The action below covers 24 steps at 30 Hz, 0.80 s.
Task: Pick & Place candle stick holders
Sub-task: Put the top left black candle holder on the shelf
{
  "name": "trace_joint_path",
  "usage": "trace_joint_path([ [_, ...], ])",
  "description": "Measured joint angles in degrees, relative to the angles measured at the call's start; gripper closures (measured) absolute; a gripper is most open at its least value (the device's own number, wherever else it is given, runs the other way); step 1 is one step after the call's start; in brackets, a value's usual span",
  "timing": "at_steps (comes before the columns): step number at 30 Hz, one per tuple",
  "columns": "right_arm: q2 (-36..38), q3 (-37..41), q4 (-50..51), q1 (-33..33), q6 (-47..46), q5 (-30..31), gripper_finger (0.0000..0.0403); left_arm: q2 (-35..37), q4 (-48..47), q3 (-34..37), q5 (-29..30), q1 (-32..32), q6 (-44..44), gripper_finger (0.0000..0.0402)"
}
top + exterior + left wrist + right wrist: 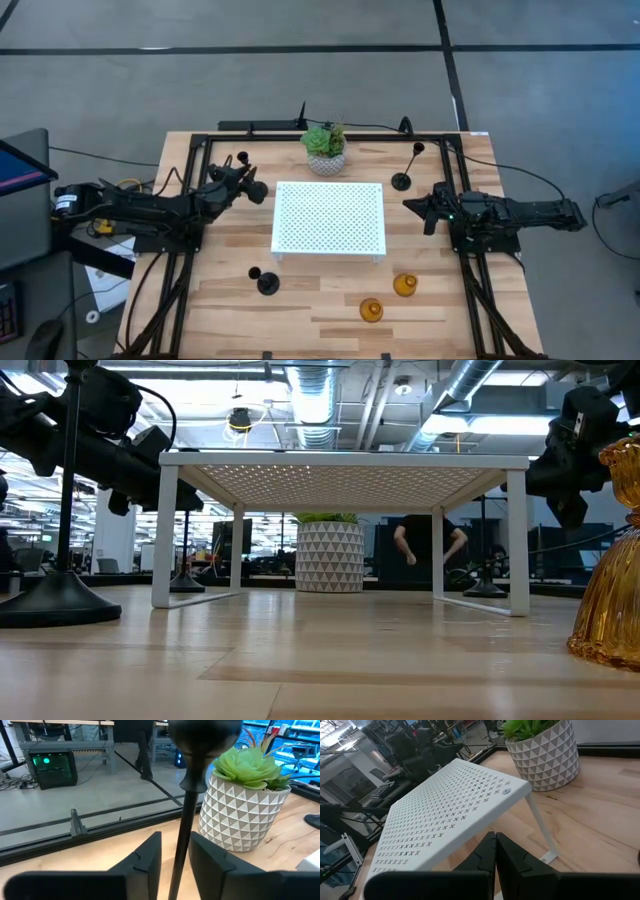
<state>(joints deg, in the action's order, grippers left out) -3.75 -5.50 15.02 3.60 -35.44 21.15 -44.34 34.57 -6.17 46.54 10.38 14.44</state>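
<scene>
My left gripper point(251, 186) is open around a tall thin-stemmed black candle stick holder point(186, 805) at the table's far left, beside the white perforated rack point(329, 218). A second tall black holder point(401, 181) stands on its round base at the far right. A tall black holder point(268, 284) stands near the front left. Two squat amber holders point(405, 286) point(371, 310) stand near the front right. My right gripper point(408, 205) is shut and empty, at the rack's right edge. My left gripper has the holder's thin stem point(181, 851) between its two fingers, below the cup point(205, 735). The fingers come level from the table's left and lie across the stem. The holder stands about upright. Its base point(187, 582) shows at table level, and I cannot tell whether it is lifted.
A green plant in a white patterned pot point(326, 148) stands at the far edge behind the rack. A black frame point(190, 200) runs around the table's sides. A person point(428, 550) shows in the room beyond the table.
</scene>
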Motion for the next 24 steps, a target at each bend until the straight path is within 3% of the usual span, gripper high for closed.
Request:
trace_joint_path([
  [11,0.0,0.0,-0.1,0.0,0.0,0.0,0.0403,0.0,0.1,0.0,0.3,-1.4,-0.1,0.0385],
  [16,0.0,0.0,-0.1,0.0,0.0,0.0,0.0403,0.0,-0.3,-0.3,0.6,-2.2,-0.1,0.0386],
  [20,0.0,0.0,-0.1,0.0,-0.1,0.0,0.0403,0.0,-3.7,-4.5,1.2,-2.6,-4.2,0.0389],
  [24,0.0,0.0,-0.2,0.0,-0.2,0.0,0.0403,0.0,-13.8,-12.1,4.1,-2.6,-10.0,0.0389],
])
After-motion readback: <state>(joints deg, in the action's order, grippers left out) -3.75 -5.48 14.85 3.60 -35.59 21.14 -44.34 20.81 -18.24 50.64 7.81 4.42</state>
